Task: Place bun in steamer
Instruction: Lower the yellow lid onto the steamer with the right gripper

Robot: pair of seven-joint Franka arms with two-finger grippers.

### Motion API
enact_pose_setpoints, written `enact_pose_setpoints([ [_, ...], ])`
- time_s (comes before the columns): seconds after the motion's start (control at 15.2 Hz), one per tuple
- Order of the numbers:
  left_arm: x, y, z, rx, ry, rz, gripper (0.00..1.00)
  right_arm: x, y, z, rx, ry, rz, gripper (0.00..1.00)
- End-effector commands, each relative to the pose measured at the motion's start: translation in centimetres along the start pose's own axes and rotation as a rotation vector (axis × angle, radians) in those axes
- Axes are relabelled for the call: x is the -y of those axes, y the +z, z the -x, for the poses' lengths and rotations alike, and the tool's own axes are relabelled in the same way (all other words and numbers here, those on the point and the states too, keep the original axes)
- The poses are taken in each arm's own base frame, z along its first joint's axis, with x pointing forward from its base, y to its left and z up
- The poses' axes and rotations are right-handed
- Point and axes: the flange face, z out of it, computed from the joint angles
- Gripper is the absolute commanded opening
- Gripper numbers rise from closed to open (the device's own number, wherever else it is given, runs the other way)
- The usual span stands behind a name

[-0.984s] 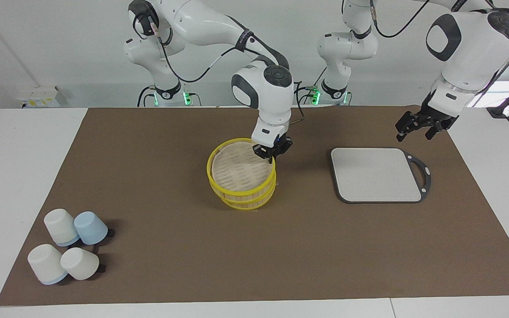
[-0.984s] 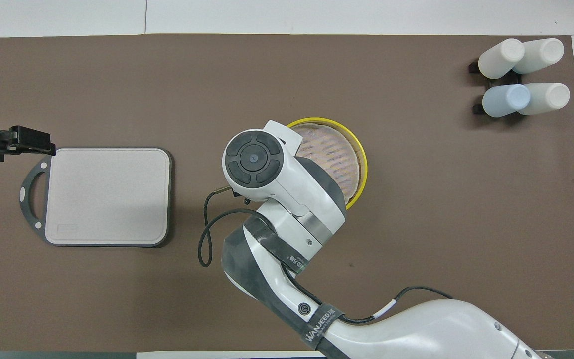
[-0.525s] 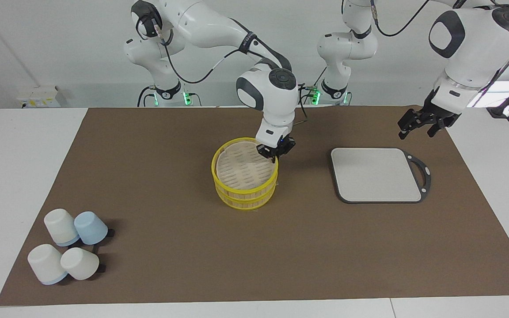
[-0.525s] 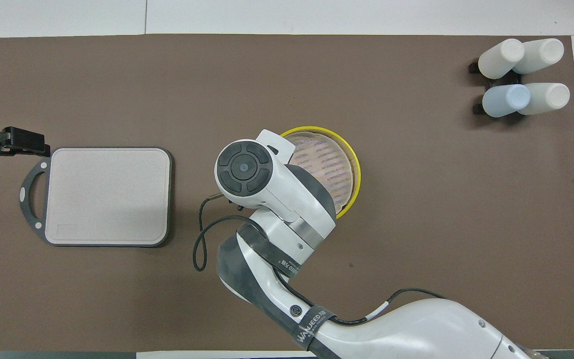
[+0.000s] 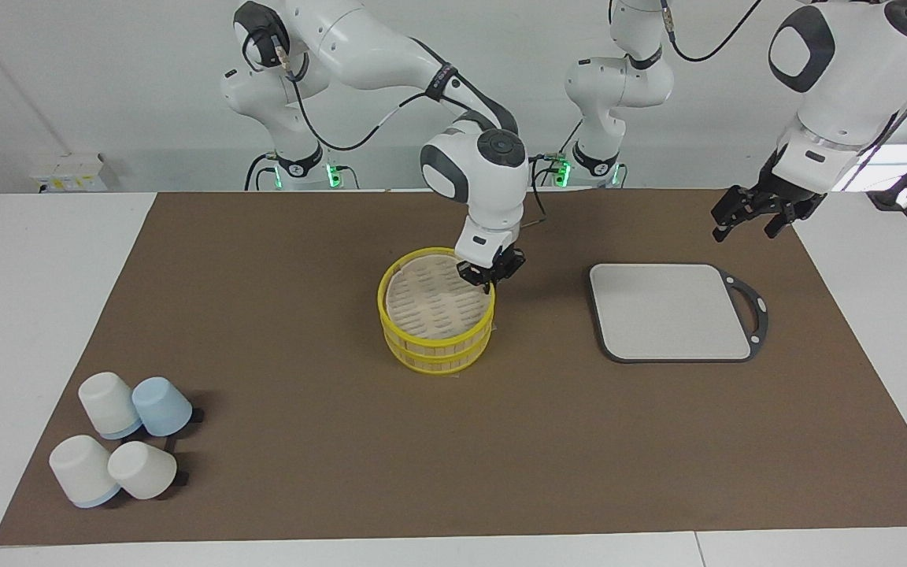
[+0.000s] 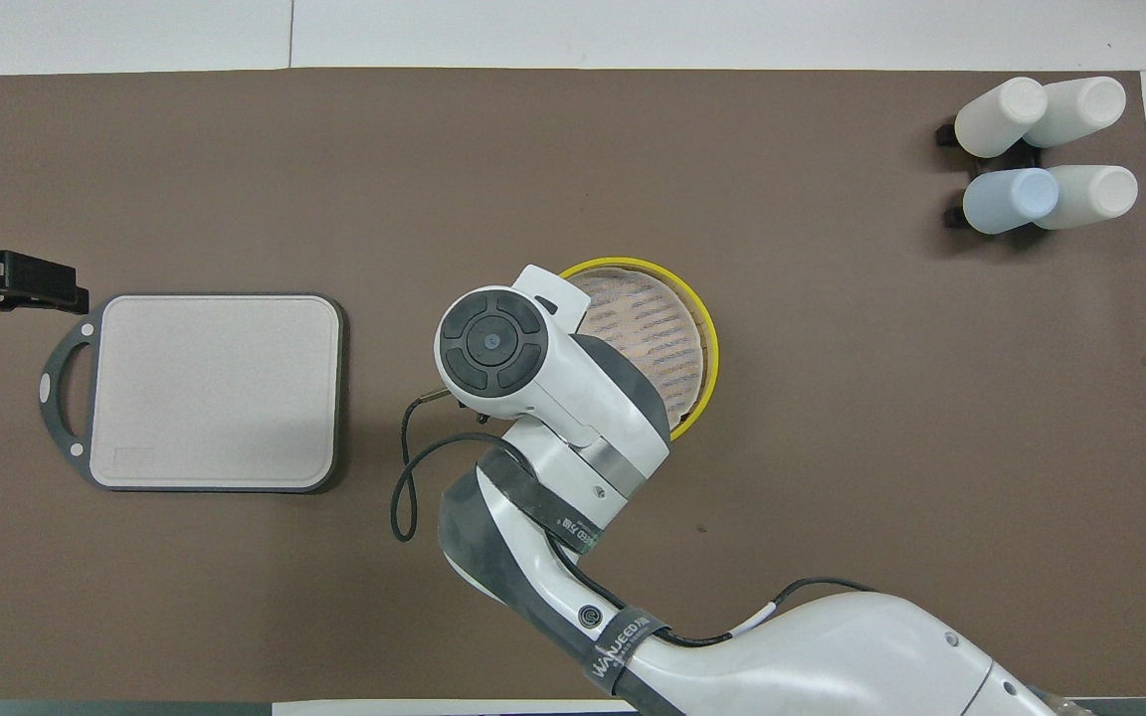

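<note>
The steamer (image 5: 436, 315) is a round bamboo basket with yellow rims, standing level at the middle of the brown mat; it also shows in the overhead view (image 6: 704, 343). Its slatted inside looks bare. My right gripper (image 5: 490, 276) is at the steamer's rim on the side nearer to the robots, shut on the rim; in the overhead view the arm's wrist covers it. My left gripper (image 5: 746, 216) is open and empty in the air over the mat beside the grey board's handle; it also shows in the overhead view (image 6: 21, 288). The bun is not in view.
A grey rectangular board (image 5: 666, 311) with a dark handle lies toward the left arm's end, also in the overhead view (image 6: 215, 388). Several upturned white and blue cups (image 5: 119, 441) are clustered at the right arm's end, farthest from the robots, also in the overhead view (image 6: 1041, 149).
The steamer went from tilted to level and shifted a little toward the left arm's end with the right gripper on its rim. The left gripper drew up and away from the board.
</note>
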Motion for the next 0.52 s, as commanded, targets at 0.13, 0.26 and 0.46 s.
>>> enact_pose_setpoints([
  [0.13, 0.3, -1.2, 0.1, 0.022, 0.014, -0.026, 1.00, -0.1, 0.2, 0.2, -0.016, 0.050, 0.001, 0.23],
  [0.26, -0.2, -0.3, 0.0, 0.023, 0.021, -0.017, 1.00, -0.1, 0.1, 0.2, -0.018, 0.065, -0.002, 0.67],
  [0.46, -0.6, 0.2, -0.1, 0.016, 0.028, -0.011, 1.00, -0.9, -1.7, -0.8, -0.047, 0.083, -0.015, 1.00],
])
